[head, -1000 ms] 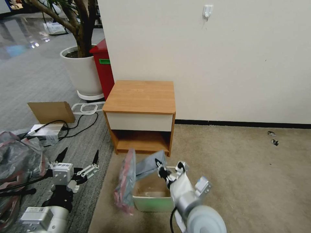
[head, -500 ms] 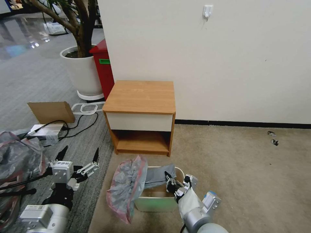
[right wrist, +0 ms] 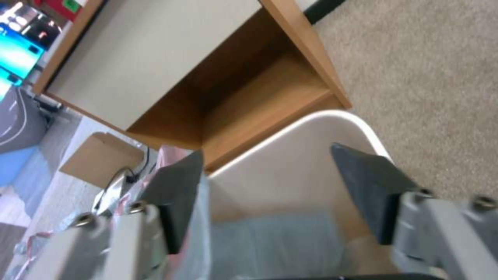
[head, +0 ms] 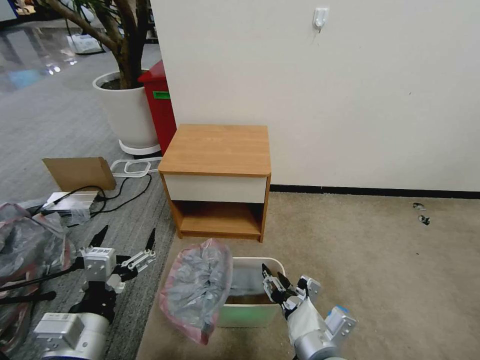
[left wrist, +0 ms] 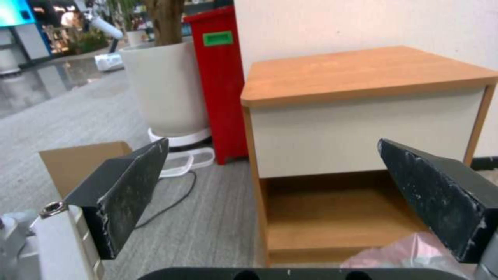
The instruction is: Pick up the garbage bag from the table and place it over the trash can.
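While the garbage bag (head: 196, 295) hangs crumpled over the left side of the trash can (head: 252, 316), with part of its grey film lying inside the bin, the right claw (head: 276, 286) sits just to the bag's right, over the bin's right half, its fingers spread and holding nothing. From the right wrist view the two dark fingers (right wrist: 369, 186) stand apart above the bin's pale inner wall (right wrist: 290, 171), grey plastic (right wrist: 275, 245) lies in the bin below them, and a pinkish edge of the bag (right wrist: 169, 153) shows beside one finger. Beyond this claw, past the bin's far rim, stands the desk (head: 217, 150), its top bare, with its white drawer front and open shelf facing the claw. Well off to the left of the bag, the left claw (head: 126, 240) hangs over the grey floor with its fingers spread wide and empty; in the left wrist view its fingers (left wrist: 130, 182) frame the desk (left wrist: 363, 77). Farther left of that claw lies a heap of similar bags (head: 27, 250), and behind it a cardboard piece (head: 80, 172), a white plant pot (head: 127, 112) and a red bin (head: 161, 107).
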You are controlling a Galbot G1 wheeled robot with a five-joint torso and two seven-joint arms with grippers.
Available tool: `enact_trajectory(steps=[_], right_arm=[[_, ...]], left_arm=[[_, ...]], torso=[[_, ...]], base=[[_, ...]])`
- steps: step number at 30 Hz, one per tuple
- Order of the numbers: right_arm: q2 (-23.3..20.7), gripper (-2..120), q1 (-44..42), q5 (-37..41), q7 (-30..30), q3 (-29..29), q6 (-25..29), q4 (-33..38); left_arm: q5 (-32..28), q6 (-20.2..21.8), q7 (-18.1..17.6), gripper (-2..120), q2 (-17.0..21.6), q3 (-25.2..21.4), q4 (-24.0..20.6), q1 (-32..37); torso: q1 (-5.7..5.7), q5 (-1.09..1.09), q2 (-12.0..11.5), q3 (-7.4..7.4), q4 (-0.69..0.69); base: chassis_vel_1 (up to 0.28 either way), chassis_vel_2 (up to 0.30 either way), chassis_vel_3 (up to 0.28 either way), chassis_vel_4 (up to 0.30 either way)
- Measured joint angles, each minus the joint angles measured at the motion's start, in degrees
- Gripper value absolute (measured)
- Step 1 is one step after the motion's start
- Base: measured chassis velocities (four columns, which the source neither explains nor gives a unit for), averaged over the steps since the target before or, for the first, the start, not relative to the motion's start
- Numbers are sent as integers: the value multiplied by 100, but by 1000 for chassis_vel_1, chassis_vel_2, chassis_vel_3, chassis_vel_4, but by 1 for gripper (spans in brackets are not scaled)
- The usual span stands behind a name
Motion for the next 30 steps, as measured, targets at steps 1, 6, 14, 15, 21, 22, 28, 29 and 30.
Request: enact_trajectory(steps=[1, 6, 14, 15, 21, 22, 28, 29, 30], right_arm=[[0, 70, 0, 0, 0, 0, 0, 0], [78, 88, -40, -155, 0, 31, 48, 140], [135, 100, -58, -527, -32, 171, 128, 259], [140, 100, -58, -568, -43, 198, 140, 267], [229, 100, -77, -786, -158, 373, 198, 292], [229, 100, -77, -786, -158, 373, 198, 292], [245, 100, -188, -952, -190, 399, 259, 344], [247, 100, -209, -992, -193, 398, 277, 343], [252, 100, -232, -1036, -199, 399, 302, 333]], left_arm=[[0, 0, 0, 100, 0, 0, 0, 0], [-5, 106, 12, 100, 19, 108, 0, -1], [-30, 593, 118, 100, 273, 792, 0, -205], [-30, 664, 118, 100, 295, 917, 0, -255], [-30, 989, -17, 100, 325, 1549, 301, -536], [-30, 989, -17, 100, 325, 1549, 301, -536], [-29, 1283, -257, 91, 265, 1861, 693, -893], [-28, 1318, -271, 87, 248, 1882, 768, -960], [-27, 1346, -279, 83, 231, 1895, 846, -1023]], torso=[[0, 0, 0, 0, 0], [0, 1, 0, 0, 1], [0, 1, 0, 0, 0], [0, 1, 0, 0, -1], [0, 0, 0, 0, 0], [0, 0, 0, 0, 0], [0, 0, 0, 0, 0], [0, 1, 0, 0, 0], [0, 0, 0, 0, 0]], base=[[0, 0, 0, 0], [0, 0, 0, 0], [0, 0, 0, 0], [0, 0, 0, 0], [0, 0, 0, 0], [0, 0, 0, 0], [0, 0, 0, 0], [0, 0, 0, 0], [0, 0, 0, 0]])
